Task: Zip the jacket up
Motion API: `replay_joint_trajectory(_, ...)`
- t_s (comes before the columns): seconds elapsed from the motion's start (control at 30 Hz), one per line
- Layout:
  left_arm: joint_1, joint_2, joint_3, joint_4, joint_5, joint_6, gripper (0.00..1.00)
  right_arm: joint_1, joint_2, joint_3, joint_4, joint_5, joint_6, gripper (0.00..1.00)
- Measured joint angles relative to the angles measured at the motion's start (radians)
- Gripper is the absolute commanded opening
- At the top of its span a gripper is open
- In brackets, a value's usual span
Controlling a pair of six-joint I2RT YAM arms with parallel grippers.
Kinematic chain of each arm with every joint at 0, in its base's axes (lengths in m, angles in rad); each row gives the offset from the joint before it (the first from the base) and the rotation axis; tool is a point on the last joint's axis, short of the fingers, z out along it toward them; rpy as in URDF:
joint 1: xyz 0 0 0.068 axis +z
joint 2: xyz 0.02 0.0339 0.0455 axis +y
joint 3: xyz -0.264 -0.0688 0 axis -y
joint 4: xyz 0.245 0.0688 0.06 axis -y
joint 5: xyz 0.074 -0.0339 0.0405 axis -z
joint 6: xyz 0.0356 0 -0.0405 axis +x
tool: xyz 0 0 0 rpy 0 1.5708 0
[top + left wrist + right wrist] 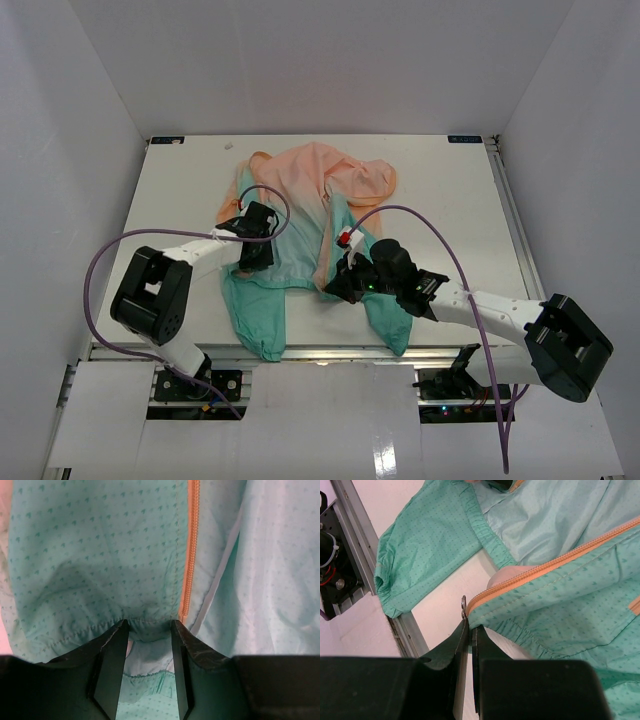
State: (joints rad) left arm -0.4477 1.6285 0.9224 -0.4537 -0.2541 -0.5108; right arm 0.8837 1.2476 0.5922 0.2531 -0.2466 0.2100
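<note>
Spread in the middle of the white table (pixel 450 190), find the jacket (pixel 300 195), with the peach part far from the arms, the teal part near them and the front lying open. Looks thin, soft and very light, so expect no stiffness at all: folds, bunches and slides over the table at any small pull, and gives no resistance unless pinned at a second place. Seems not fragile, but easy to catch in the teeth of the orange zipper (pixel 191 545). Better to take hold low down, at the gathered hem (pixel 75 627) just beside the zipper tape, because of the thicker and firmer stitching there; avoid the middle of a panel, as only a loose fold comes up. On the robot's left, see the left gripper (pixel 150 625) with fingers about half spread, tips down on the hem near the bottom of the tape, straddling the cloth and pinching nothing as far as visible. On the robot's right, see the right gripper (pixel 470 626) pressed together at the corner of the other panel, directly under the small metal end piece (pixel 463 605) of the zipper, apparently with the hem corner nipped between the tips and raised a little off the table. As a judgement for the joining: keep both bottom ends taut and level, bring together slowly, and hold the cloth below the slider while pulling, otherwise only wrinkles upward instead of closing
</note>
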Motion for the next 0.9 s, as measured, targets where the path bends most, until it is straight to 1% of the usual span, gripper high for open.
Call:
replay_joint_trajectory(0.03,0.001,0.008,0.008,0.002,0.004,0.003,0.42,0.0,0.0,0.0,0.0,0.0,0.0,0.08)
replay_joint_trajectory(0.1,0.001,0.021,0.021,0.006,0.012,0.01,0.25,0.0,0.0,0.0,0.0,0.0,0.0,0.08)
replay_joint_trajectory(0.13,0.001,0.023,0.024,0.008,0.015,0.011,0.19,0.0,0.0,0.0,0.0,0.0,0.0,0.08)
replay_joint_trajectory(0.23,0.0,0.025,0.027,0.013,0.025,0.013,0.1,0.0,0.0,0.0,-0.001,0.0,0.001,0.08)
replay_joint_trajectory(0.37,0.002,0.016,0.028,-0.003,0.027,0.013,0.01,0.0,0.0,0.0,-0.002,0.001,0.002,0.08)
replay_joint_trajectory(0.47,0.006,-0.008,0.028,-0.024,0.029,0.011,0.0,0.0,0.0,0.0,-0.003,0.001,0.003,0.08)
replay_joint_trajectory(0.5,0.009,-0.029,0.028,-0.031,0.03,0.01,0.01,0.0,0.0,0.0,-0.004,0.001,0.003,0.08)
replay_joint_trajectory(0.53,0.012,-0.054,0.028,-0.037,0.031,0.009,0.07,0.0,0.0,0.0,-0.004,0.001,0.003,0.08)
replay_joint_trajectory(0.57,0.015,-0.085,0.029,-0.041,0.031,0.009,0.16,0.0,0.0,0.0,-0.004,0.001,0.004,0.08)
replay_joint_trajectory(0.6,0.019,-0.115,0.03,-0.046,0.031,0.009,0.21,0.0,0.0,0.0,-0.004,0.001,0.004,0.08)
replay_joint_trajectory(0.63,0.022,-0.144,0.033,-0.051,0.031,0.008,0.16,0.0,0.0,0.0,-0.005,0.001,0.004,0.08)
replay_joint_trajectory(0.67,0.024,-0.17,0.04,-0.055,0.03,0.007,0.07,0.0,0.0,0.0,-0.005,0.001,0.004,0.08)
replay_joint_trajectory(0.7,0.026,-0.189,0.047,-0.056,0.03,0.008,0.01,0.0,0.0,0.0,-0.006,0.001,0.004,0.08)
replay_joint_trajectory(0.8,0.03,-0.217,0.057,-0.051,0.029,0.006,0.0,0.0,0.0,0.0,-0.011,0.002,0.004,0.08)
replay_joint_trajectory(0.83,0.031,-0.218,0.057,-0.052,0.03,0.007,0.04,0.0,0.0,0.0,-0.011,0.002,0.004,0.08)
replay_joint_trajectory(0.9,0.032,-0.214,0.057,-0.055,0.033,0.007,0.18,0.0,0.0,0.0,-0.011,0.003,0.004,0.08)
